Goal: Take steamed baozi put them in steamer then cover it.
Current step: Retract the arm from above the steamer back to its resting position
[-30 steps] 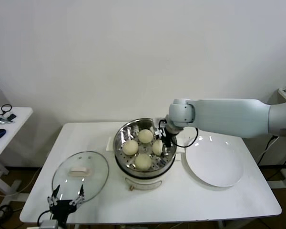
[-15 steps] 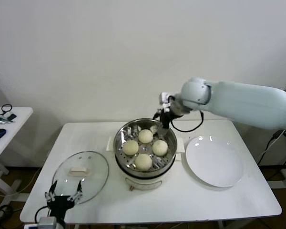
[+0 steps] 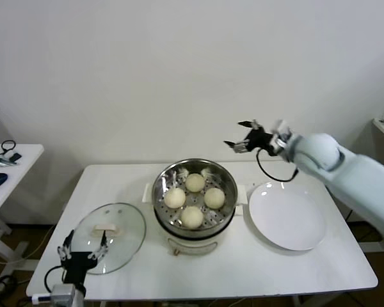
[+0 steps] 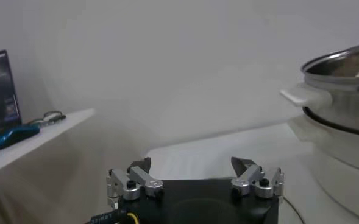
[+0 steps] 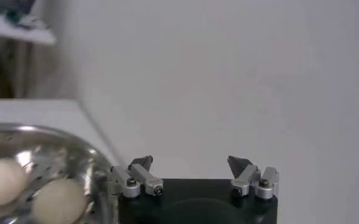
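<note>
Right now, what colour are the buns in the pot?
Creamy white baozi, clearest in the head view.

Pale grey right arm (image 3: 345,167), black cable, silver-tipped black jaws

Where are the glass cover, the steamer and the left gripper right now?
cover (image 3: 109,228): head view, white handle at its centre.
steamer (image 3: 159,192): head view, left part of steel rim.
left gripper (image 3: 82,248): head view, midway between its open fingertips, at the cover's near edge.

You get bright, even light with soft shadows; glare streaks the steamer (image 3: 194,194) rim, and both wrist views look hazy.
</note>
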### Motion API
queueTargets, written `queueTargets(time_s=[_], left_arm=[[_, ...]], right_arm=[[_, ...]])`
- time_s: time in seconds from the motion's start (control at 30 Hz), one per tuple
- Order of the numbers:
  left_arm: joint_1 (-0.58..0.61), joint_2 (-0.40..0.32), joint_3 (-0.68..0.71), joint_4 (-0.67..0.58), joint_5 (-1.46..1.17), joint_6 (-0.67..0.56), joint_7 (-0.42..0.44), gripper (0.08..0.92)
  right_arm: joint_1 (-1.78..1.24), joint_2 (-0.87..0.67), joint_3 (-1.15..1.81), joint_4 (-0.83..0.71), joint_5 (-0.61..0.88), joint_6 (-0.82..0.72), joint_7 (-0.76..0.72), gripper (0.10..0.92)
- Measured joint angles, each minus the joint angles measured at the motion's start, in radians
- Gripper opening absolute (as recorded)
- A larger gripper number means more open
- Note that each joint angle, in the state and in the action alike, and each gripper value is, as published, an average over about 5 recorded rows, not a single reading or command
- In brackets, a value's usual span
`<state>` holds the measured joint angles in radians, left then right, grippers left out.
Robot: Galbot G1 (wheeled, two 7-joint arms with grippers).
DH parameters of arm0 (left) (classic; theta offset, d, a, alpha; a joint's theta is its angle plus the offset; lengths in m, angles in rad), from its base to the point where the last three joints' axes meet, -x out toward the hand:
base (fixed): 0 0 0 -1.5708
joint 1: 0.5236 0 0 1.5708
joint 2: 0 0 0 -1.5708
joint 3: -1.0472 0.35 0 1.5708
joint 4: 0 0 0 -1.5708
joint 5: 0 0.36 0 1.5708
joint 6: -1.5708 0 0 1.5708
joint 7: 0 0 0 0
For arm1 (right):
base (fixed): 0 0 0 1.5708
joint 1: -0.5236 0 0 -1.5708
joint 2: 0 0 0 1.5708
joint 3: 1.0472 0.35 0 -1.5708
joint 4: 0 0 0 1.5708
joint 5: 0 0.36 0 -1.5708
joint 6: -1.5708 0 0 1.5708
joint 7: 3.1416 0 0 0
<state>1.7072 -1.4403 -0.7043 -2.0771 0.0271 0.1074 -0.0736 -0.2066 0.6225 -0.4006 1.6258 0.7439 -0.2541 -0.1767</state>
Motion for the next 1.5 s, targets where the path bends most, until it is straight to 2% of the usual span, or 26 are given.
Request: queueTargets(time_s=[0.33, 0.53, 0.77, 1.1, 1.3, 1.5], left_arm=[[-0.006, 0.008, -0.006, 0.023, 0.052, -0.069, -0.010, 0.823], [0.003, 0.007, -0.003, 0.024, 0.092, -0.104, -0.024, 0.823], [0.016, 0.019, -0.013, 0.034, 0.180, -0.146, -0.066, 0.823], [0.039, 0.052, -0.021, 0.088, 0.563, -0.232, -0.234, 0.823], [0.017, 0.069, -0.013, 0.168, 0.837, -0.269, -0.306, 0.823], [-0.030, 0.090, -0.009, 0.278, 1.058, -0.279, -0.337, 0.823]], right_arm=[[-0.636, 0.155, 0.621, 0.050, -0.130, 0.236, 0.054, 0.823], [-0.925, 0.301, 0.829, 0.059, -0.205, 0.368, 0.047, 0.823], [-1.149, 0.466, 0.941, 0.066, -0.284, 0.509, 0.030, 0.823], [-1.294, 0.610, 0.998, 0.057, -0.353, 0.641, 0.022, 0.823], [-1.333, 0.647, 1.016, 0.056, -0.371, 0.678, 0.020, 0.823], [-1.366, 0.665, 1.035, 0.057, -0.378, 0.707, 0.019, 0.823]])
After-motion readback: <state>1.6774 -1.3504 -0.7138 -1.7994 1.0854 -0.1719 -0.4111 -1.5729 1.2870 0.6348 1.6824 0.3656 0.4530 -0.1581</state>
